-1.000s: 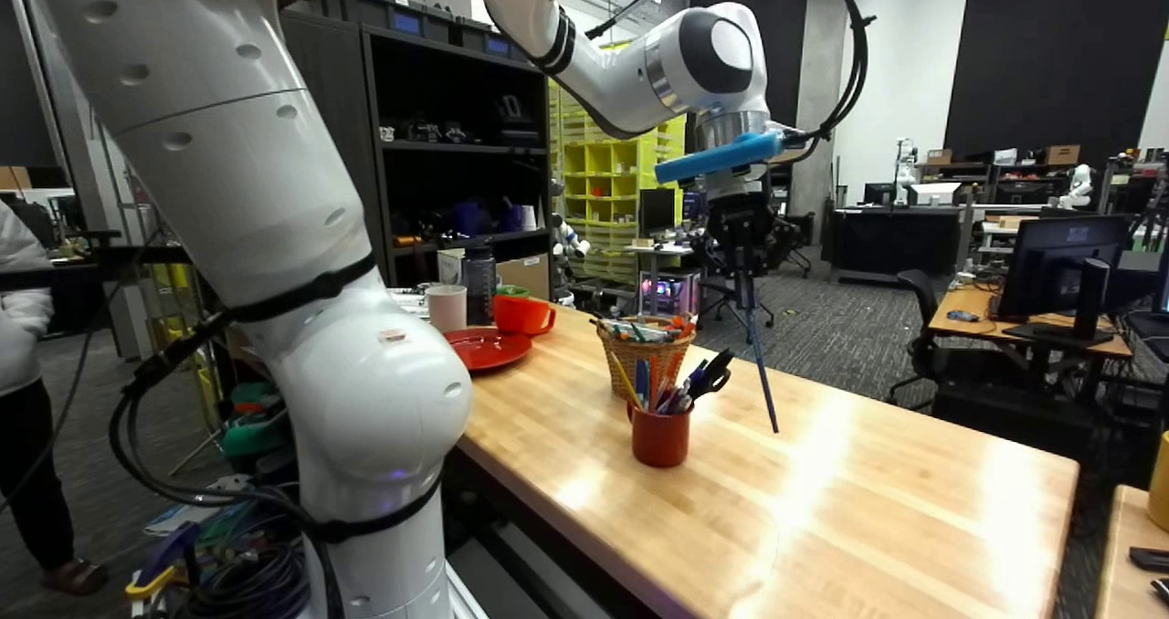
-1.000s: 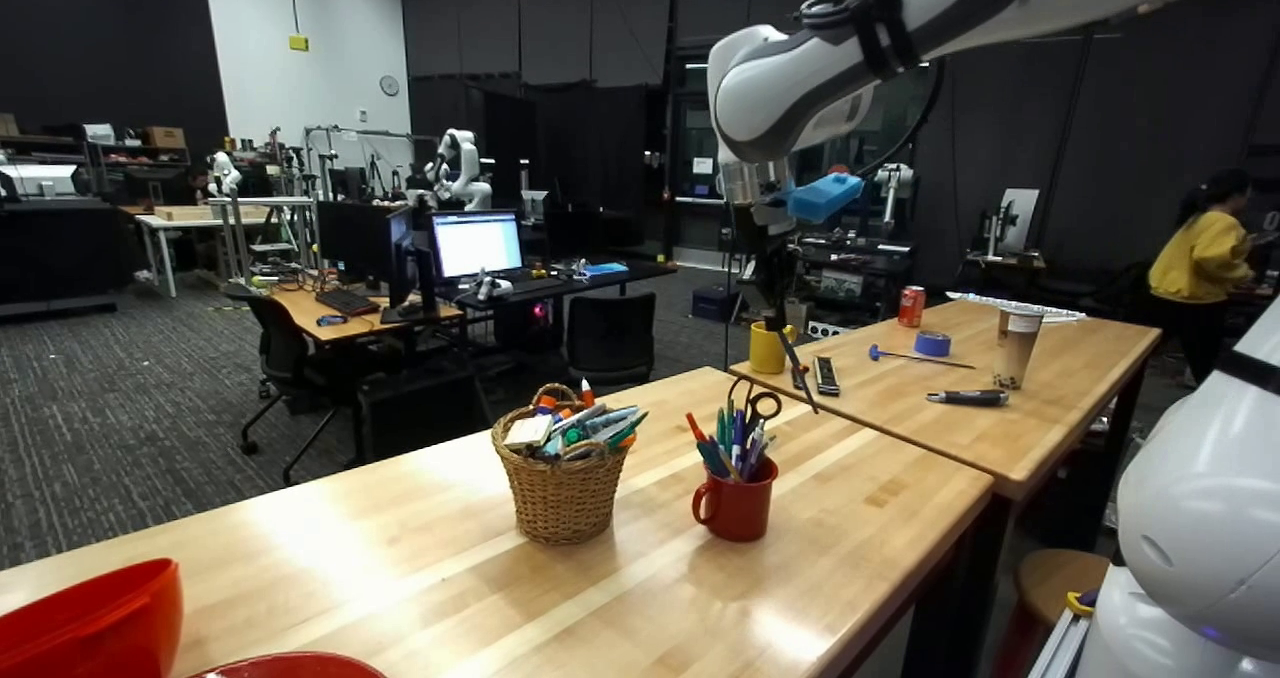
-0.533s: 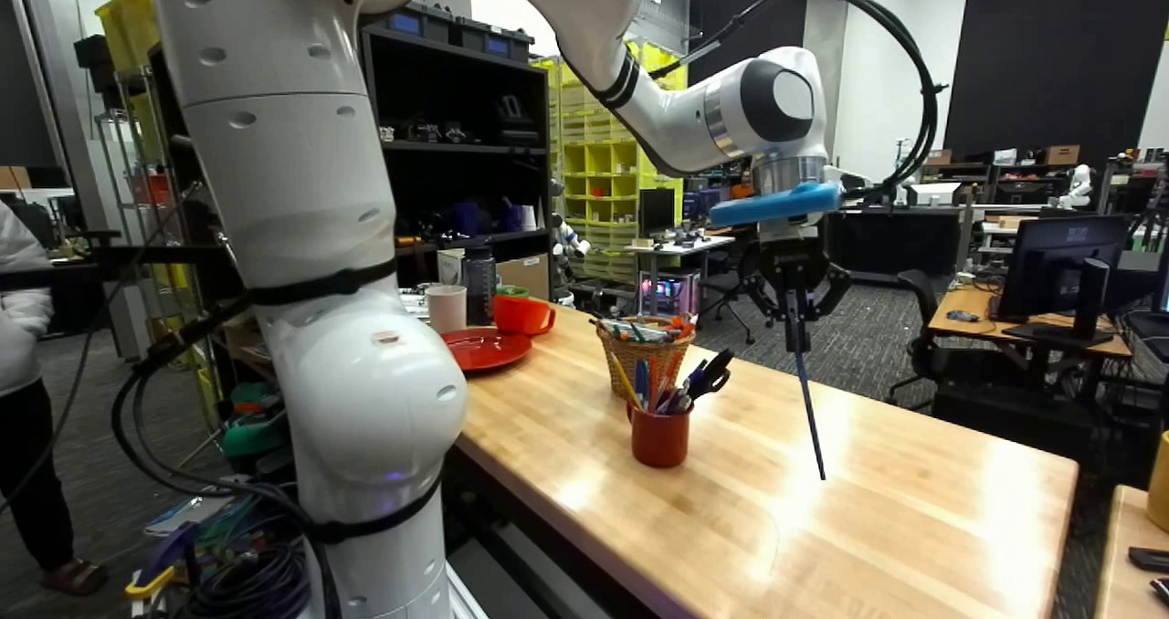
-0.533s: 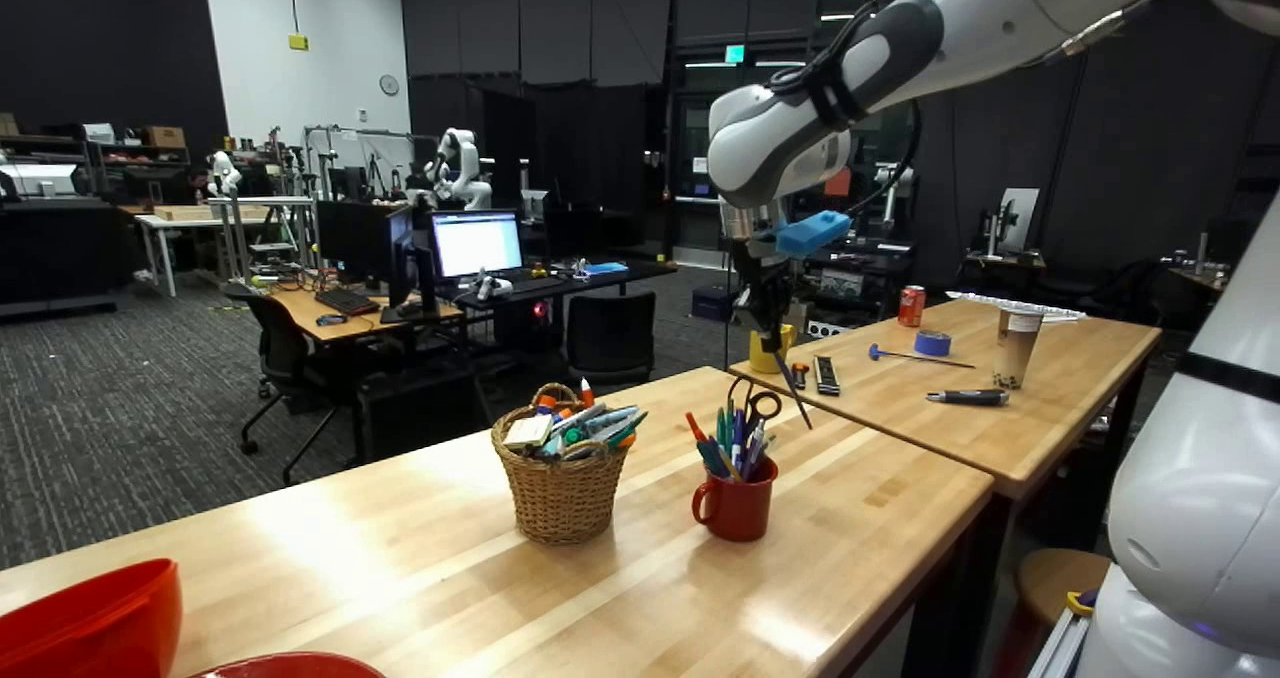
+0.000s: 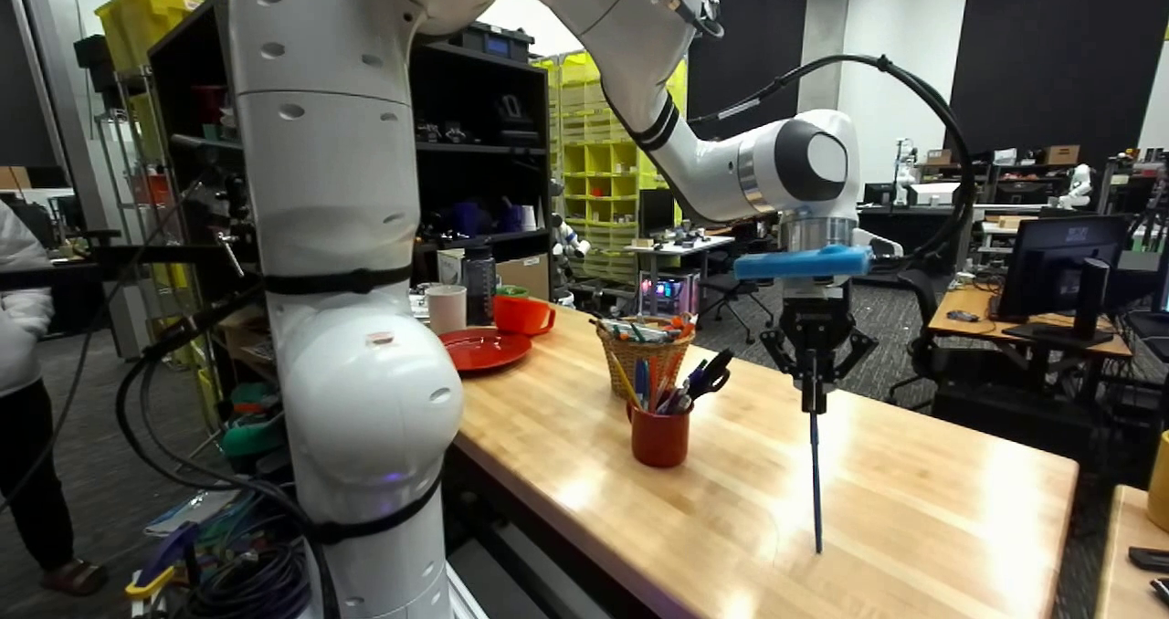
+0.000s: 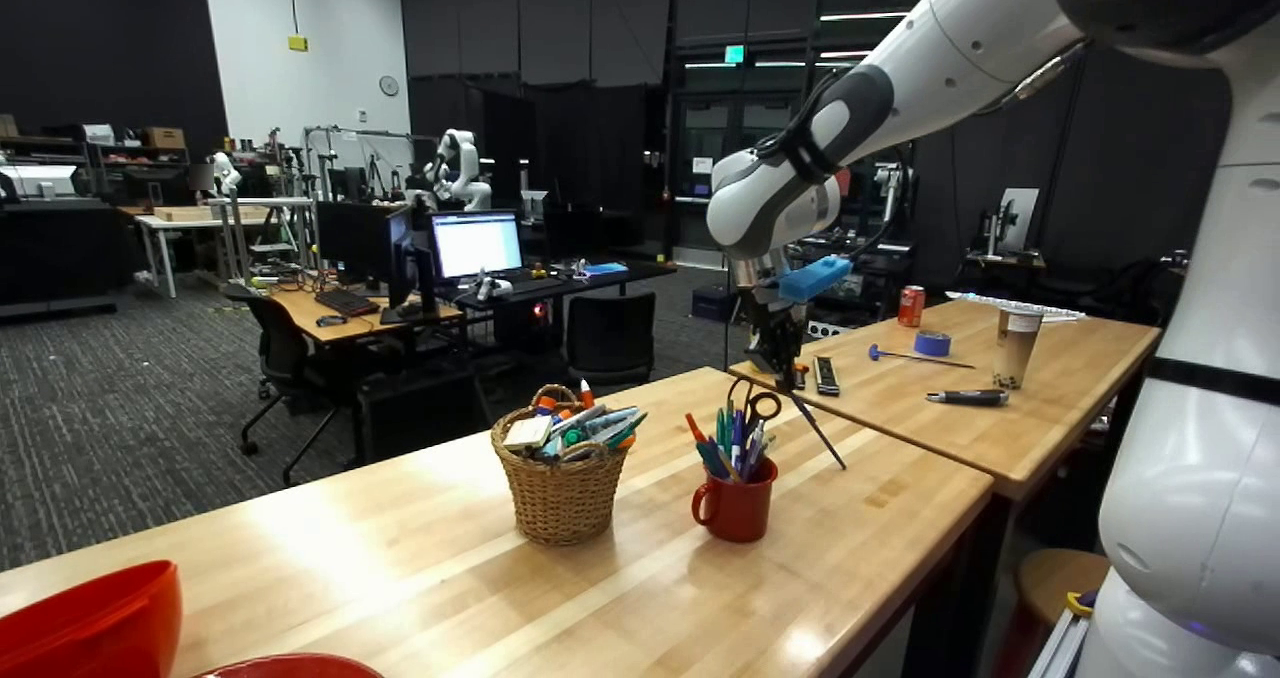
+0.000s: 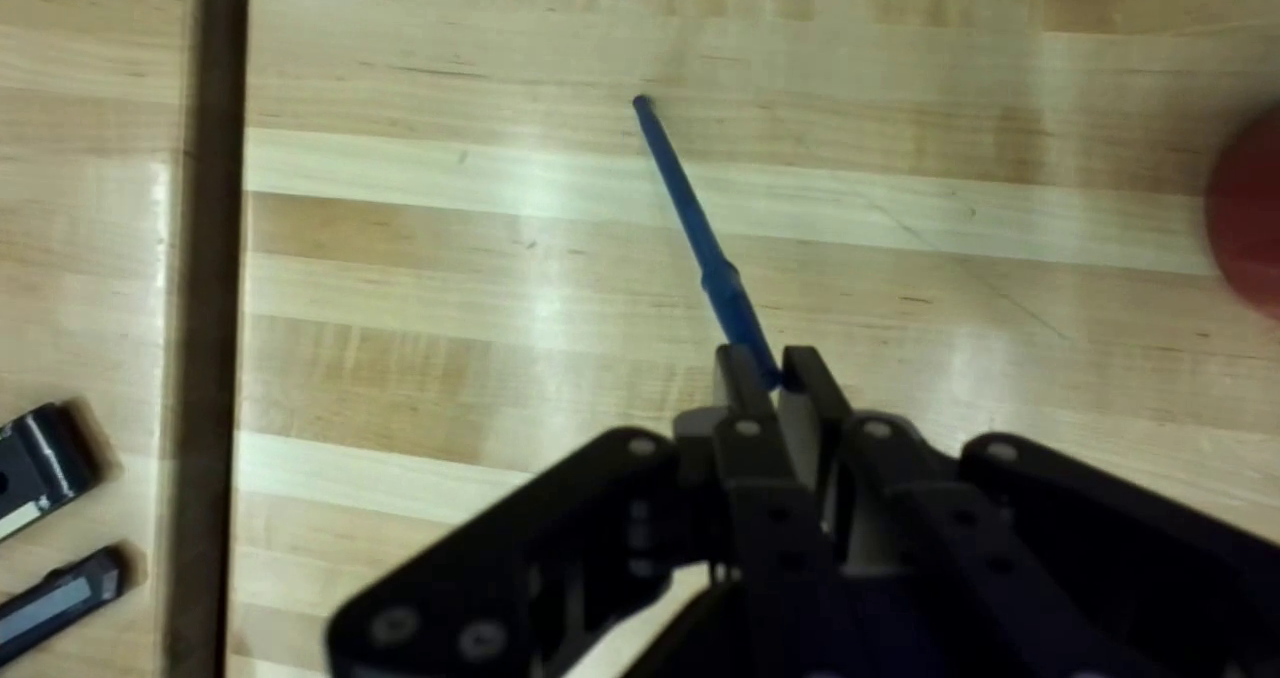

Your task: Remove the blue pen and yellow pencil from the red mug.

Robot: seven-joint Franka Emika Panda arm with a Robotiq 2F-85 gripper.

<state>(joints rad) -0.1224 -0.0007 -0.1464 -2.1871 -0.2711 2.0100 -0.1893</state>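
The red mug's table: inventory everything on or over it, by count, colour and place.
mug: 1, red, upright on the table
mug pens: several, multicoloured, in the mug
pencil: 1, yellow, in the mug
scissors: 1, black-handled, in the mug
basket: 1, brown, near the mug
basket pens: many, multicoloured, in the basket
plate: 1, red, on the table
bowl: 1, red-orange, near the plate
cup: 1, pale, near the plate
bottle: 1, dark, near the cup
small items: count unclear, multicoloured, around the bottle
blue pen: 1, blue, in the end effector
end effector: 1, black, over the table
arm: 1, white, over the table
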